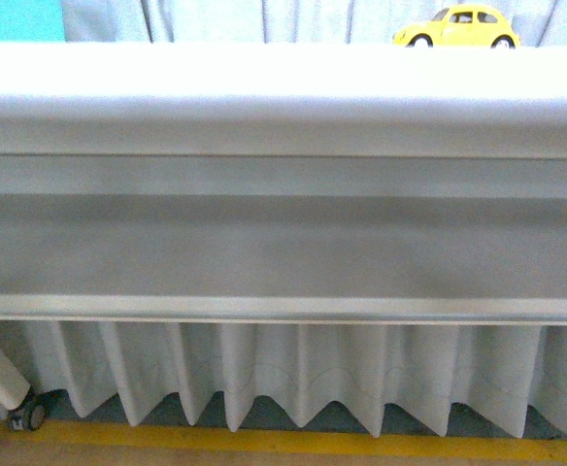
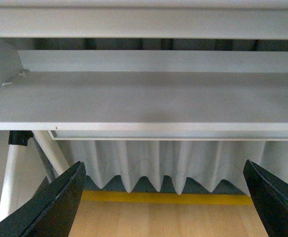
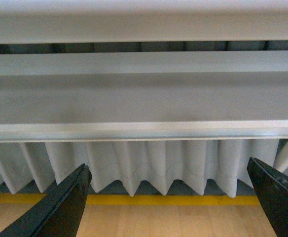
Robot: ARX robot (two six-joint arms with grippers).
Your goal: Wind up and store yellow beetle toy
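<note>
Left wrist view: my left gripper (image 2: 162,165) is spread wide, nothing between the fingers (image 2: 60,207). Right wrist view: right gripper (image 3: 168,164) the same, spread and empty. Both hang low in front of the table (image 2: 144,98), below its top. Past the fingers: wood floor (image 2: 163,219), a yellow line (image 3: 144,200) on it, then the pleated skirt (image 3: 149,165), with the table's grey underframe above.

Front view: neither arm shows. The table's near edge fills most of the frame. The beetle (image 1: 456,27) stands upright on the tabletop, far back and right of centre, well apart from both grippers. The tabletop's line hides the bottoms of its wheels. A pale curtain (image 1: 216,19) hangs behind it.

Progress, as I judge it: nothing done. Toy untouched, not wound, not stored. A corner of a teal box shows at the top left of the front view, but I can't tell where the toy goes. All of it is left: reach up over the edge, grasp, wind, put away.
</note>
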